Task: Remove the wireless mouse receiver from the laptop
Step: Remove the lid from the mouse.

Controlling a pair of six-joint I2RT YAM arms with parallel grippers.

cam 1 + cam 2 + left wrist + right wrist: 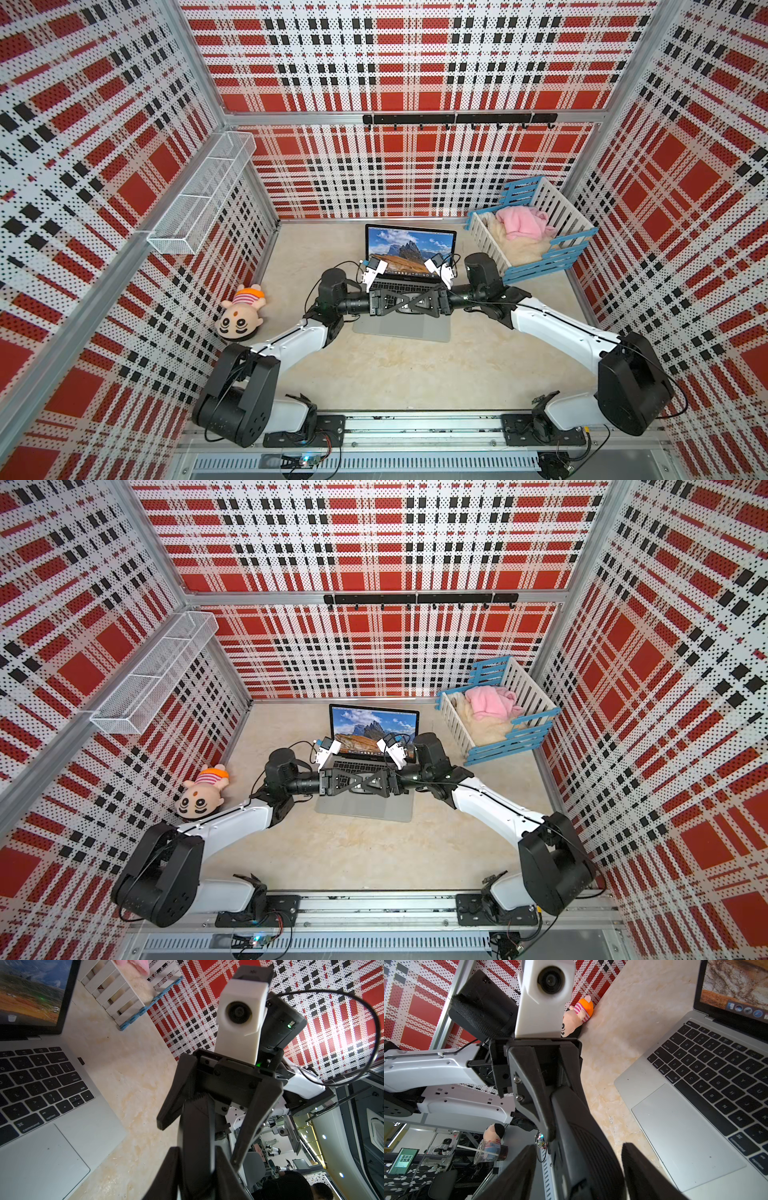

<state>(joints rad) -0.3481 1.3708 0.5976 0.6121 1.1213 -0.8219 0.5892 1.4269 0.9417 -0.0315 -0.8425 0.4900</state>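
Receiver: there it is, the wireless mouse receiver (81,1061), a tiny black nub seated in the right edge of the laptop (99,1109), level with the upper key rows.
Laptop: lid up, mountain picture lit, mid-tabletop (415,374) toward the back wall.
Left tool (407,303): over the laptop's deck, fingers narrow; whether they meet, I cannot tell.
Right tool (579,1145): fingers spread wide, straddling its partner's fingers, a clear gap on either side.
Room: open tabletop runs from the receiver's side across to the slatted crate (540,266), and there's a broad stretch in front of the laptop too.
Edges: the plush doll (241,316) lies against the left wall; the crate sits in the back right corner.
Hidden: in both top views the right arm covers the receiver's spot.
Count: one receiver, one laptop, two tools, one doll, one crate.
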